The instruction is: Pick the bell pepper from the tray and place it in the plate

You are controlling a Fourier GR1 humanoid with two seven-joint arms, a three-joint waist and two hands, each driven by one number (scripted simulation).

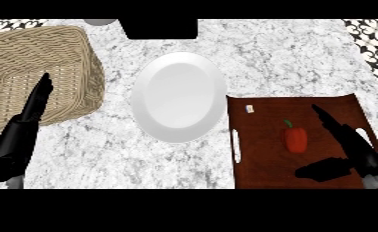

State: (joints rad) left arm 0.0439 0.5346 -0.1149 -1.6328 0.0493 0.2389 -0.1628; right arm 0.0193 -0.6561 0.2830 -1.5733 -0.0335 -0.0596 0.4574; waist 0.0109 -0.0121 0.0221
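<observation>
Marble counter (295, 56) carries everything. Wicker basket (44, 71) sits at the far left corner, not part of this job. Dark red tray (258, 161) fills the near right corner, with a white handle slot on its left edge. White plate (179, 96) lies mid-counter, just left of the tray, bare and ready as the drop spot. Left hand (26, 121) rests at the left edge over the basket's near side, fingers straight and up, idle. Right hand (343, 148) hangs over the tray's right side, fingers spread wide and thumb out, holding nothing; looks set up for a grab. Bell pepper (296, 138) lies on the tray right of centre, stem pointing away, just left of the open fingers, untouched. Not picked yet.
</observation>
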